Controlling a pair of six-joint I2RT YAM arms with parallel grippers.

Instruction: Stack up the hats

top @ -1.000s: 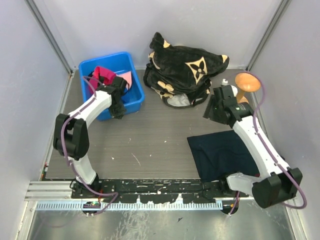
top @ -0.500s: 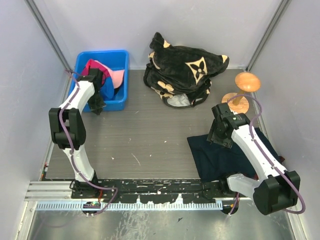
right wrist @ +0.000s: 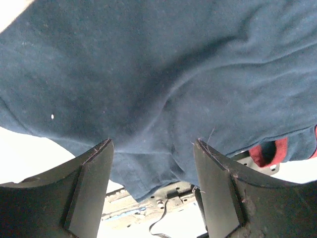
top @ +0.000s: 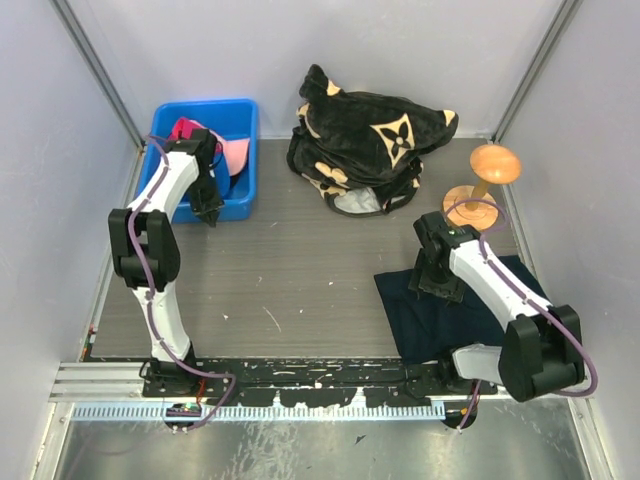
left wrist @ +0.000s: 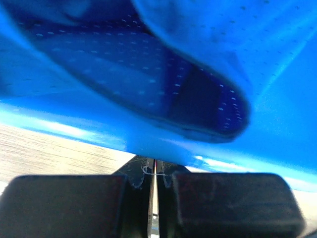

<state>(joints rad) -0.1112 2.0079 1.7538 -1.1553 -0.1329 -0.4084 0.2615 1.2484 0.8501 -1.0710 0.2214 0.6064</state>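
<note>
The hats lie in a blue bin (top: 245,180) at the back left. A magenta hat (top: 184,128) and a light pink hat (top: 237,152) show there. A royal blue mesh hat (left wrist: 148,84) fills the left wrist view behind the bin's glossy rim (left wrist: 99,136). My left gripper (top: 207,200) (left wrist: 154,166) sits at the bin's near wall, jaws pinched together but empty. My right gripper (top: 437,278) (right wrist: 153,146) hovers open and empty over the flat navy cloth (right wrist: 158,74), far from the hats.
A big black plush bundle with tan flower marks (top: 370,135) lies at the back centre. A wooden stand (top: 480,185) is at the back right. The navy cloth (top: 430,320) covers the front right. Grey walls close in both sides.
The blue bin slid left and back with my left gripper and now sits square. My right arm pulled back from the wooden stand to above the navy cloth, jaws wider.
</note>
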